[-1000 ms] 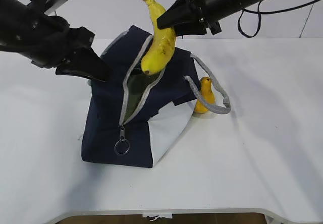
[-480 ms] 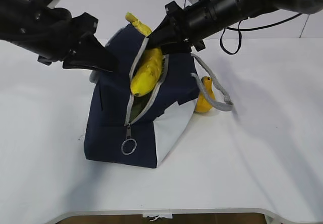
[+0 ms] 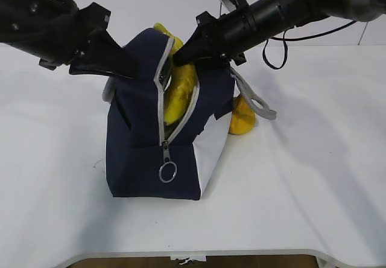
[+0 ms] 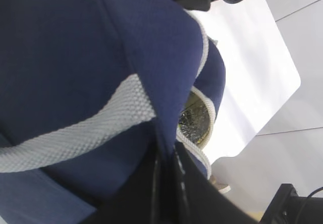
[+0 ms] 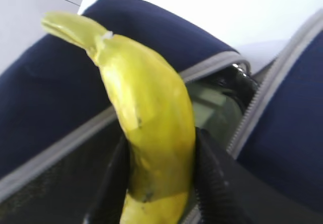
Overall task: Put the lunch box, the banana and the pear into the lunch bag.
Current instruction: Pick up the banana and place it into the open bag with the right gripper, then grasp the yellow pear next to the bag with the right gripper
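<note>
The navy lunch bag [image 3: 139,135] stands mid-table with its zipper open. My right gripper [image 3: 188,52] is opening around the banana [image 3: 181,90], whose lower half is inside the opening and whose stem pokes out at the top. In the right wrist view the fingers [image 5: 214,178] are on both sides of the banana. A pale green surface [image 5: 217,110], the lunch box lid, shows inside the bag. My left gripper [image 3: 123,69] is shut on the bag's left top edge; in the left wrist view it [image 4: 169,168] pinches navy fabric [image 4: 75,47]. The pear [image 3: 243,117] lies behind the bag's right side.
A grey handle [image 3: 253,99] hangs over the pear. The other grey handle [image 4: 75,133] crosses the left wrist view. The ring pull [image 3: 167,171] hangs at the bag's front. The table's front edge [image 3: 193,253] is near.
My right gripper has come down and left, lowering the banana from above the bag into the opening. My left gripper has pulled the bag's left side up, and the bag stands more upright.
</note>
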Tool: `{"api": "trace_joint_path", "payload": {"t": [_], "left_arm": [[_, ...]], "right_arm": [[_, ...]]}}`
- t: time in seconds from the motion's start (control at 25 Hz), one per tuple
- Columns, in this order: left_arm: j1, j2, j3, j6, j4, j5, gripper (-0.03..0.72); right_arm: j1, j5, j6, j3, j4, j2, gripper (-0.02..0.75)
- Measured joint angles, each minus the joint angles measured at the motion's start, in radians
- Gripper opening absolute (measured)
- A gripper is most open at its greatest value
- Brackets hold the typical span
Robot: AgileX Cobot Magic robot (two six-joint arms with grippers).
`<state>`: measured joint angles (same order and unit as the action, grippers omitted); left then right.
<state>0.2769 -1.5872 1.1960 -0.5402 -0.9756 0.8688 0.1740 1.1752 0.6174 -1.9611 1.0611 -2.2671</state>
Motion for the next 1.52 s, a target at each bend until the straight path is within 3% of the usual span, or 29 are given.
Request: {"api": "trace_joint_path", "payload": {"t": [0.08, 0.2, 0.24, 0.28, 0.36, 0.64, 0.92, 1.08, 1.28, 1.52], "left_arm": [[0.0, 0.0, 0.0, 0.0, 0.0, 0.003, -0.003], [0.0, 0.0, 0.0, 0.0, 0.0, 0.005, -0.003], [0.0, 0.0, 0.0, 0.0, 0.004, 0.005, -0.002], [0.0, 0.0, 0.0, 0.0, 0.006, 0.005, -0.002], [0.0, 0.0, 0.0, 0.0, 0.028, 0.005, -0.003], [0.0, 0.004, 0.0, 0.0, 0.113, -0.053, -0.003], [0.003, 0.004, 0.0, 0.0, 0.181, -0.097, -0.003], [0.002, 0.004, 0.0, 0.011, 0.233, -0.098, -0.002], [-0.002, 0.004, 0.0, 0.018, 0.24, -0.098, -0.003], [-0.002, 0.004, 0.0, 0.033, 0.241, -0.097, -0.003]], "right_arm": [[0.0, 0.014, 0.0, 0.0, -0.027, 0.0, 0.354], [0.0, 0.028, -0.044, 0.0, -0.084, 0.0, 0.492], [0.0, 0.03, -0.058, -0.001, -0.099, 0.0, 0.492], [0.0, 0.033, -0.07, -0.006, -0.12, 0.0, 0.566], [0.0, 0.04, -0.087, -0.027, -0.152, 0.004, 0.604], [0.0, 0.044, -0.191, -0.103, -0.296, 0.095, 0.601], [0.0, 0.061, -0.431, -0.078, -0.688, 0.291, 0.586], [0.0, 0.066, -0.481, 0.016, -0.819, 0.396, 0.577], [0.0, 0.073, -0.511, 0.157, -0.902, 0.45, 0.566], [0.0, 0.073, -0.522, 0.277, -0.916, 0.451, 0.549]]}}
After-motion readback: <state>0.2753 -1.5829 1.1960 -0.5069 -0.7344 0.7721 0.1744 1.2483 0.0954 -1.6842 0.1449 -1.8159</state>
